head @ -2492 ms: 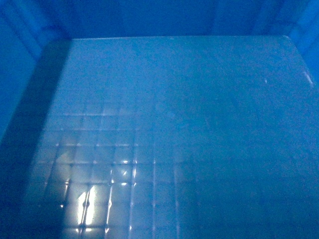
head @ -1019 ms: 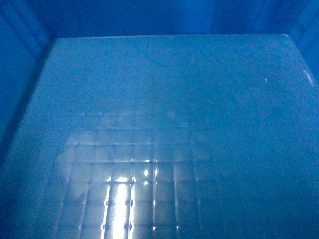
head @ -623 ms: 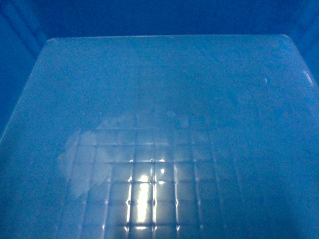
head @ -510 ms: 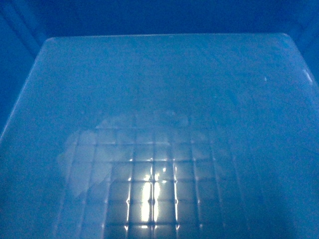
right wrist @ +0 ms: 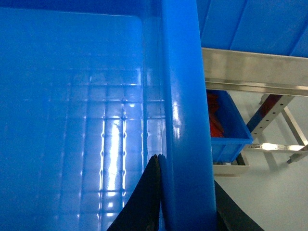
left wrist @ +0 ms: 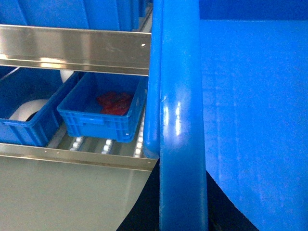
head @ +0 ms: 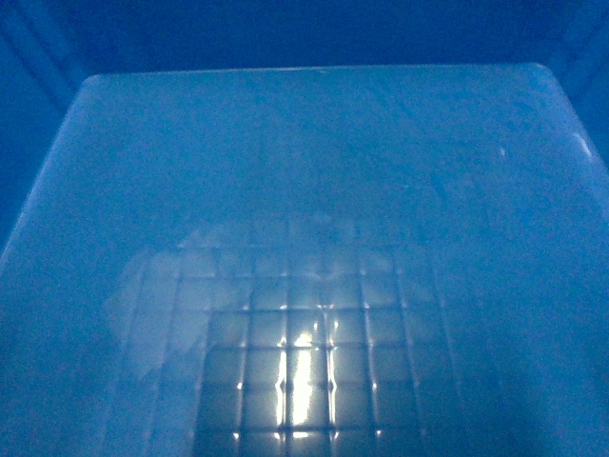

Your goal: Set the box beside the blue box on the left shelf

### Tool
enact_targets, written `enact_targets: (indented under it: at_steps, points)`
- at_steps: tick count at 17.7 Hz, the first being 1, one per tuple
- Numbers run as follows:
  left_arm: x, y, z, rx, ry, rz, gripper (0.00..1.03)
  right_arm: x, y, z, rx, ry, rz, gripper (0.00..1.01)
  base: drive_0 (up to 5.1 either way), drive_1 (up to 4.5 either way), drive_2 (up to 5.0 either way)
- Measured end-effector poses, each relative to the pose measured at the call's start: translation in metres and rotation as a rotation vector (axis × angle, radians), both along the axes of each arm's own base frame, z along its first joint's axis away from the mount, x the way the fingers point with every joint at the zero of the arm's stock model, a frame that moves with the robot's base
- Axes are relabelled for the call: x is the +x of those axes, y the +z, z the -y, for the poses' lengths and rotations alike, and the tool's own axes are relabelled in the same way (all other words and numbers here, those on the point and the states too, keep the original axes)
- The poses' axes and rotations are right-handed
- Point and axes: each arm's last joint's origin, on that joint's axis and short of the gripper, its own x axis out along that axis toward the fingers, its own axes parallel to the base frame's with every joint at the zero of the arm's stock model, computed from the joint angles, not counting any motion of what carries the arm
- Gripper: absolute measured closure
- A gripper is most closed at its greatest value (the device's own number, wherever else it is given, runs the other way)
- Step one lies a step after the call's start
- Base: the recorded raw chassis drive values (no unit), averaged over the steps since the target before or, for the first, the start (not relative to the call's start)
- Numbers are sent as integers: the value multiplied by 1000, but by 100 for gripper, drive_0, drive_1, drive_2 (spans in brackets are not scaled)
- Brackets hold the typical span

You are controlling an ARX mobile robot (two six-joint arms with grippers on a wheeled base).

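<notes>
Carried high between both arms, so the crate (head: 304, 238) floor fills the head view. Right gripper (right wrist: 166, 202) pinching the rim (right wrist: 180, 120) at 6 o'clock; left gripper pinching the rim too. Roller shelf (left wrist: 108, 144) with smaller bins (left wrist: 103, 113) at 9 o'clock, not yet reached.

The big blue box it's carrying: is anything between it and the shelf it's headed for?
Nothing visible blocks the box. In the left wrist view its rim is near the shelf, with open floor below. Smaller crates already sit on the lower rollers, beside the path. The head view shows only the box's floor, so the shelf spot itself is hidden.
</notes>
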Motion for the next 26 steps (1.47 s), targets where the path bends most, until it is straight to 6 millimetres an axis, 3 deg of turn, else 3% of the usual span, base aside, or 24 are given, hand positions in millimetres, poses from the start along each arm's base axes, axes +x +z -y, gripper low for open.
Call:
enact_targets:
  at_steps: [26]
  points:
    - [0,1,0,-3,-1,6,96,-1,0,0,1,-2,3,88,-1,-1,-1]
